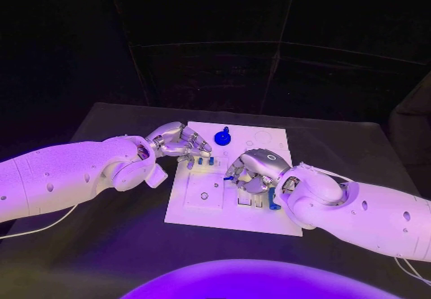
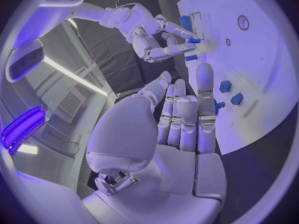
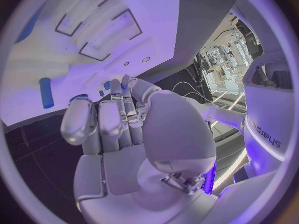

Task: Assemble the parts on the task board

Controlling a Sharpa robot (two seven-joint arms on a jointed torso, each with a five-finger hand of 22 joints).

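The white task board [image 1: 208, 208] lies mid-table. My left hand [image 1: 178, 142] hovers at its far left edge, fingers stretched out side by side [image 2: 184, 117] with nothing in the palm. Two small blue parts [image 1: 205, 161] stand just past its fingertips, also seen as hex-shaped parts [image 2: 230, 92]. My right hand [image 1: 256, 169] is curled over the board's middle [image 3: 115, 127]. Its fingertips reach a small blue part [image 2: 194, 41]; whether they grip it is hidden. A blue bar [image 1: 272, 199] lies on the board by the right wrist, another blue piece [image 3: 46, 92] beside the fingers.
A round blue knob [image 1: 223, 136] stands near the board's far edge. Rectangular slots [image 3: 93, 32] and small round holes [image 2: 242, 22] mark the board. Bare black table [image 1: 108, 243] surrounds the board on all sides.
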